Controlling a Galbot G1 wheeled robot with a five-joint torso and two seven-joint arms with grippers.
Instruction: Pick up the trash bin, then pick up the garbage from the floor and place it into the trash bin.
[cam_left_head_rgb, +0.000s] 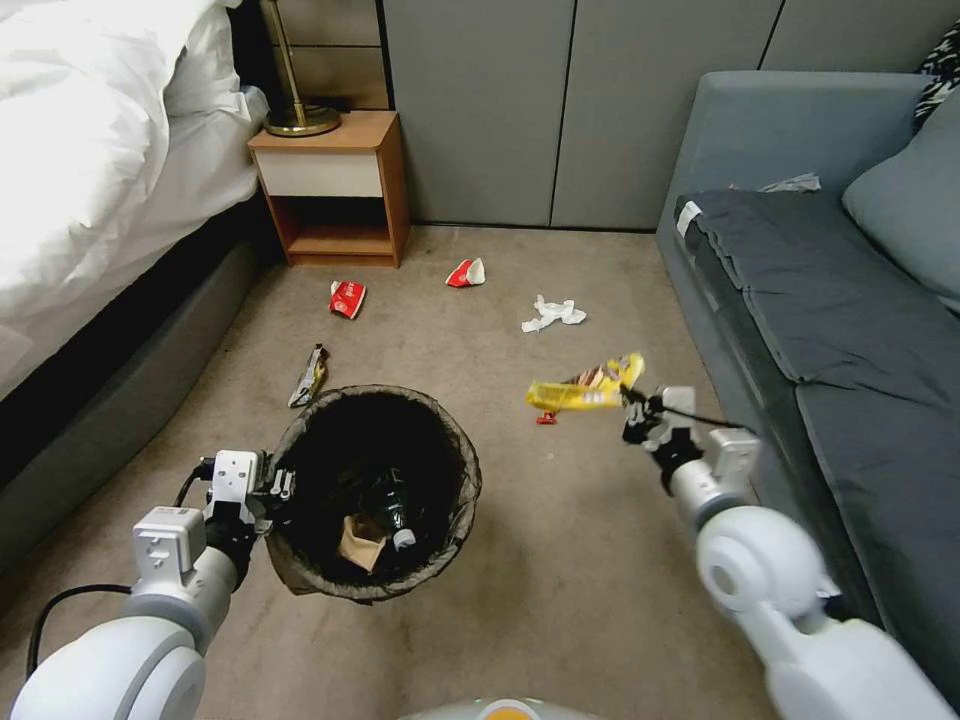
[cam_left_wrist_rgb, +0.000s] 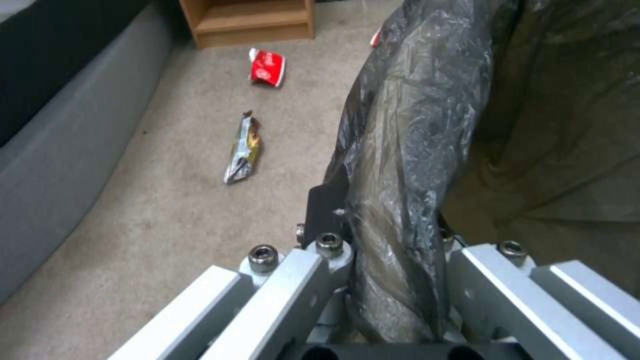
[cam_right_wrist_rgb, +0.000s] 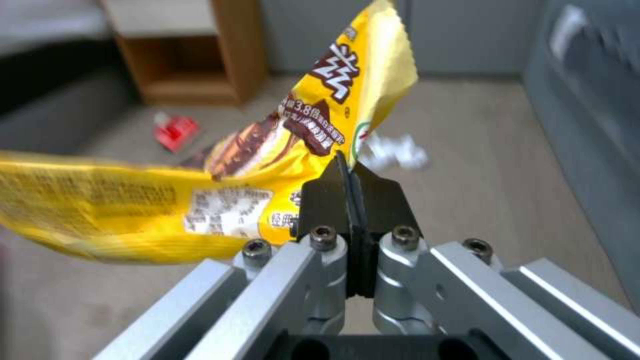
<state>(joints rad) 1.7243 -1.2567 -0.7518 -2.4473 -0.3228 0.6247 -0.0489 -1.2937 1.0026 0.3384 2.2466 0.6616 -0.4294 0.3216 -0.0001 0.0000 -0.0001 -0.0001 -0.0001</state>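
Head view: trash bin (cam_left_head_rgb: 375, 495) held off the floor (cam_left_head_rgb: 560, 600) by left gripper (cam_left_head_rgb: 278, 487), jaws clamped on the lined rim. Bottle (cam_left_head_rgb: 392, 520) and brown paper bag (cam_left_head_rgb: 360, 545) already inside. Yellow wrapper (cam_left_head_rgb: 588, 385) pinched by one end in right gripper (cam_left_head_rgb: 632, 402), jaws fully closed, up in the air right of bin, not yet over it. Right arm stretched forward beside sofa (cam_left_head_rgb: 840, 300). Left to collect: two red paper cups, tissue (cam_left_head_rgb: 552, 314), foil wrapper (cam_left_head_rgb: 310, 375), small red scrap.

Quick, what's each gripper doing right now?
Left gripper: shut on the trash bin rim.
Right gripper: shut on the yellow wrapper.
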